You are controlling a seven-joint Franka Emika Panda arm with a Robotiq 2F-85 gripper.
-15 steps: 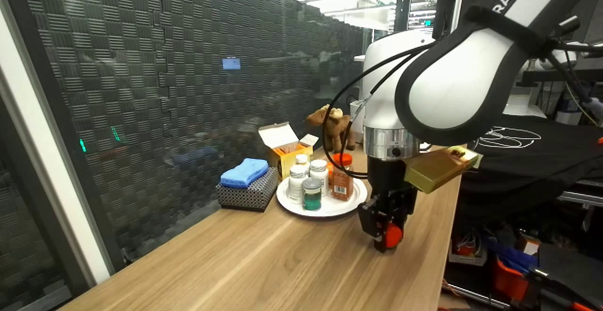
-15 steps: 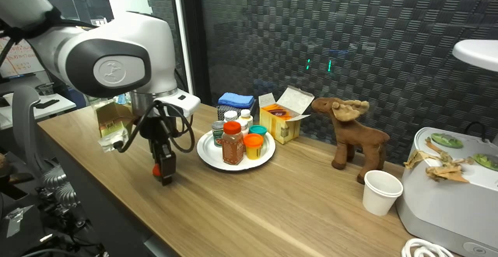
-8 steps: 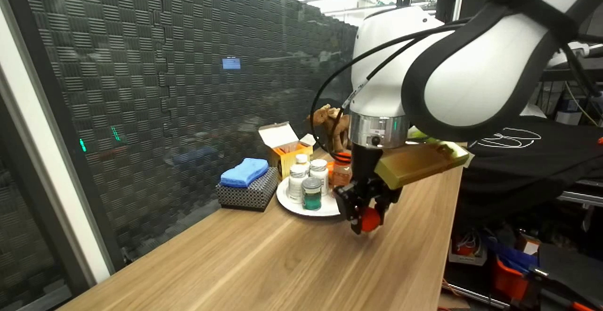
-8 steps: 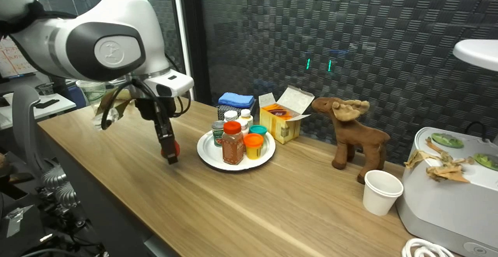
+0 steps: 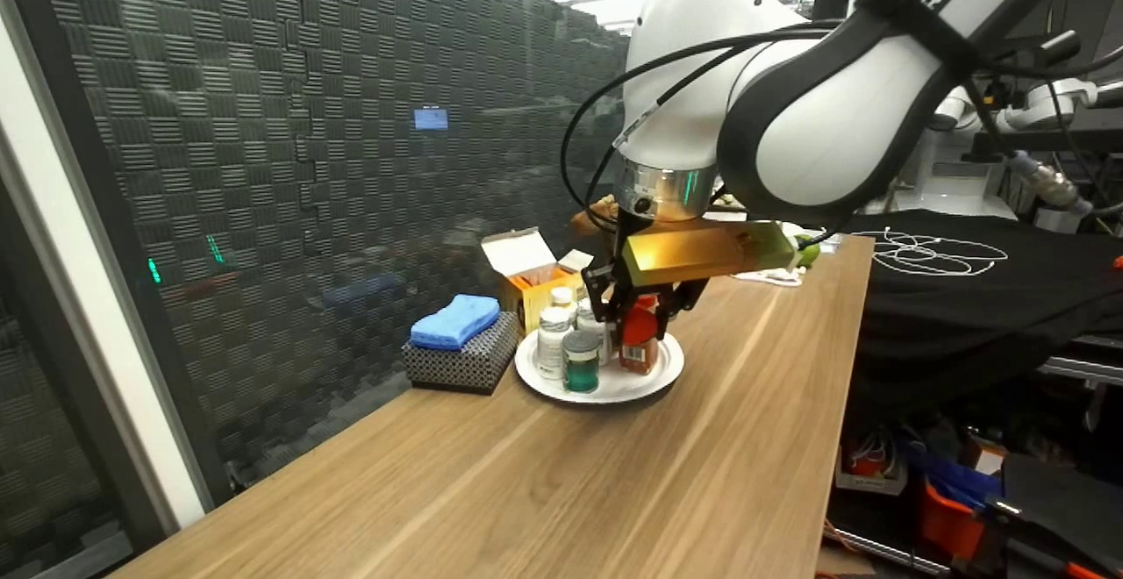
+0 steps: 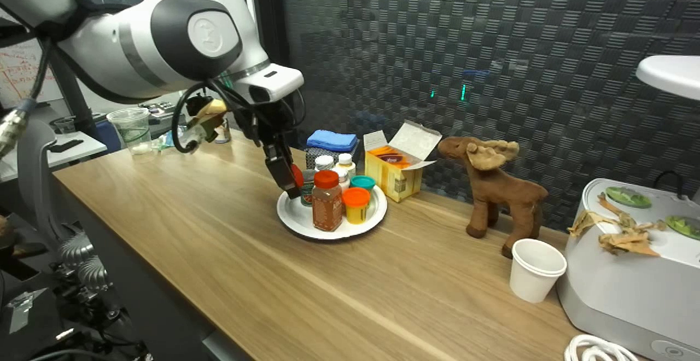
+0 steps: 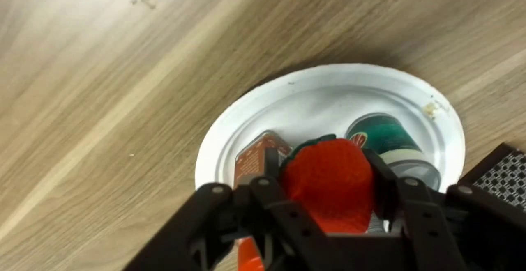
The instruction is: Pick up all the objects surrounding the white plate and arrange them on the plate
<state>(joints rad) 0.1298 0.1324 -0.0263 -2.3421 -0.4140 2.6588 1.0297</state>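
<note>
My gripper (image 5: 639, 335) is shut on a red soft object (image 7: 328, 184) with a dark green top. It holds this object above the near side of the white plate (image 6: 328, 236), which also shows in the wrist view (image 7: 320, 106). On the plate stand a brown spice jar with a red lid (image 6: 327, 208), a green can with a grey lid (image 5: 581, 370), several white bottles (image 5: 553, 346), a yellow tub with an orange lid (image 6: 356, 213) and a teal-lidded tub (image 6: 363, 182). The red object hangs between the spice jar and the green can in the wrist view.
Behind the plate are an open yellow box (image 6: 396, 178) and a patterned box (image 5: 461, 364) with a blue cloth (image 5: 456, 322) on it. A plush moose (image 6: 497, 186), white paper cups (image 6: 536, 273) and a grey appliance (image 6: 629, 290) stand farther along the table.
My gripper has risen from the table with the red object and moved across to above the plate. The things on the plate have not moved.
</note>
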